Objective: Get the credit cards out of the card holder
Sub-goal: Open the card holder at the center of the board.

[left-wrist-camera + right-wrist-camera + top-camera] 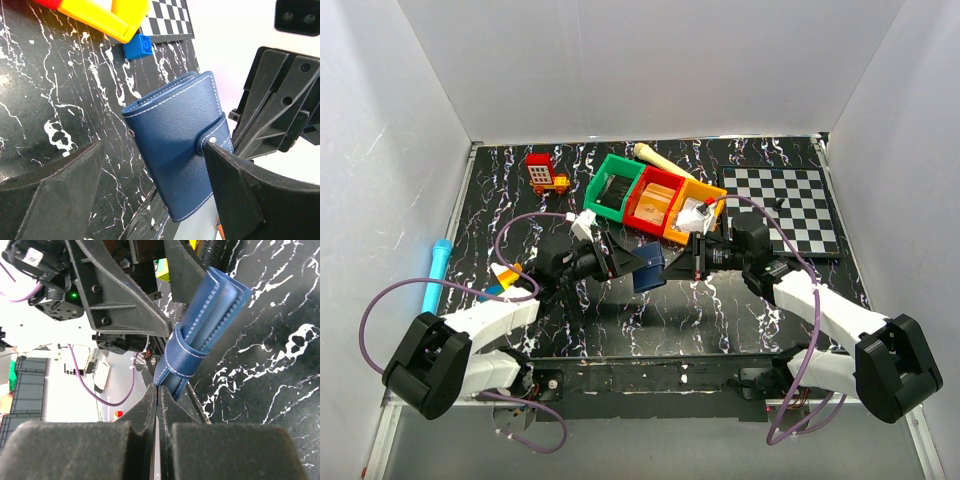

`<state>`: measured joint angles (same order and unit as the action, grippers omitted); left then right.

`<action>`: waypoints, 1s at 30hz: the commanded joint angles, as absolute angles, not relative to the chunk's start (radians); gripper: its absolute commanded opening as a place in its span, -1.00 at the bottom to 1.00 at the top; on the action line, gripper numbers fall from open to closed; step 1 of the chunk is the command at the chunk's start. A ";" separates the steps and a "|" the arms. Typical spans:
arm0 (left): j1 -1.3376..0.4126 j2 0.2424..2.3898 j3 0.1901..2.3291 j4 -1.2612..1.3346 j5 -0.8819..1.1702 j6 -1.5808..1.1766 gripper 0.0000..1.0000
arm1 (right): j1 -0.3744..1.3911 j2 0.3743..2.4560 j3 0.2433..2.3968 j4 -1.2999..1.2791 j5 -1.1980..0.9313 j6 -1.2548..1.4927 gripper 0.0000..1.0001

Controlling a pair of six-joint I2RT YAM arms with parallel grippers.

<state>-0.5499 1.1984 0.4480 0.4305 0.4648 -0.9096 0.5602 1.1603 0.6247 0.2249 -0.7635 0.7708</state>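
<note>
The dark navy, white-stitched bifold card holder (648, 272) was held closed, its snap strap fastened across the cover, over the middle of the black, white-veined surface (620, 325). It sat between the two tools and just near of the row of green (612, 188), red (655, 202) and yellow plastic bins (692, 212). The right tool (158, 395) had its fingers pressed together, pinching one thin edge of the card holder, which rose tilted away from them. The left tool (152, 150) was spread wide on either side of the card holder. One finger's tip (235, 185) lay at the strap, while the other finger (55, 190) stood apart from the cover. A small blue toy block (137, 48) lay just beside the yellow bin, near the black-and-white chessboard (785, 205) at the far right.
</note>
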 commanded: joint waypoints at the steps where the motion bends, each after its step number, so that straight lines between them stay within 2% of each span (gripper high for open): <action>1: -0.546 1.164 0.442 0.480 0.509 -0.914 0.61 | 0.557 1.135 0.617 0.380 -0.839 0.827 -0.97; 9: -0.546 1.120 0.445 0.508 0.541 -0.920 0.53 | 0.557 1.138 0.615 0.388 -0.844 0.830 -0.97; 18: -0.546 1.078 0.436 0.623 0.614 -0.960 0.22 | 0.557 1.147 0.612 0.419 -0.850 0.850 -0.97; 23: -0.546 1.037 0.439 0.612 0.611 -0.956 -0.03 | 0.555 1.157 0.609 0.431 -0.848 0.856 -0.97; 27: -0.546 1.009 0.436 0.595 0.603 -0.950 -0.15 | 0.551 1.160 0.603 0.448 -0.850 0.867 -0.97; 30: -0.546 0.999 0.433 0.575 0.595 -0.943 -0.16 | 0.546 1.161 0.598 0.454 -0.851 0.868 -0.97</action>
<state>-0.5358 1.0328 0.4335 0.5621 0.5575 -0.9497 0.5552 1.1587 0.6052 0.3771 -0.8600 0.8604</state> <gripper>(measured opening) 0.425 0.031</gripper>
